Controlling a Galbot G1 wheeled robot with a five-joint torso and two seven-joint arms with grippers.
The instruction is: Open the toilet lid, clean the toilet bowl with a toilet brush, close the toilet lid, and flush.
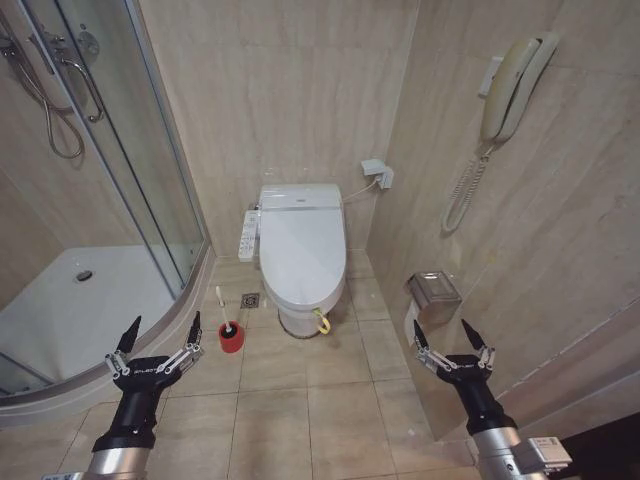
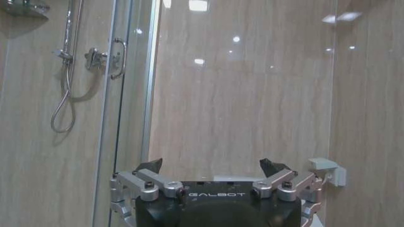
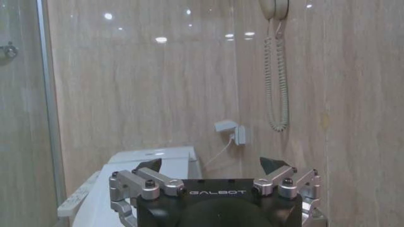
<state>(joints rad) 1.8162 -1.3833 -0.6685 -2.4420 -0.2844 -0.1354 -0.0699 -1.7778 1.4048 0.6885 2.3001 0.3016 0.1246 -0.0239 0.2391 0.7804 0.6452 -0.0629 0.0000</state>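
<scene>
The toilet lid lies shut over the toilet bowl, glossy white, with a green-and-yellow loop tag at its front edge. A slim button panel sticks out at its left side. The toilet brush stands in a red holder on the floor left of the bowl. My left gripper is open in the near left, just short of the brush. Low on the right, well short of the toilet, my right gripper is open. Both are empty; the wrist views show open left gripper and right gripper fingertips.
A curved glass shower enclosure with a raised white tray fills the left. A wall phone and a metal paper holder hang on the right wall. A floor drain lies beside the bowl. Tiled floor lies between me and the toilet.
</scene>
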